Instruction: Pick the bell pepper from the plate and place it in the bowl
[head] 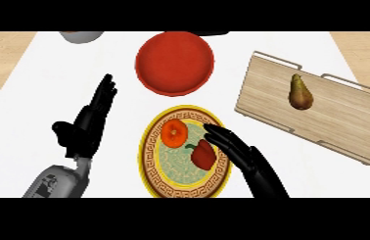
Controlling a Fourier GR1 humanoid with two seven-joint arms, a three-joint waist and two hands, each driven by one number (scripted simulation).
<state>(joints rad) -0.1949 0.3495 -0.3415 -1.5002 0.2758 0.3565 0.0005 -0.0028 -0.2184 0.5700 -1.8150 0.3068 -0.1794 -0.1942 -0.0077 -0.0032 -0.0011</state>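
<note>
A red bell pepper [202,154] lies on the right half of a patterned plate [157,180] with a yellow rim, in the lower middle of the head view. An orange round fruit [174,132] sits on the same plate, up and to the left of the pepper. My right hand [242,155] reaches over the plate's right side with its fingers straight, right beside the pepper and not curled round it. A red bowl [175,62] stands behind the plate. At the left, my left hand [88,122] rests open with fingers pointing up.
A wooden cutting board [325,116] with metal handles lies at the right and carries a pear [300,92]. A grey bowl [81,36] shows partly at the top left, and a dark object [213,33] at the top edge.
</note>
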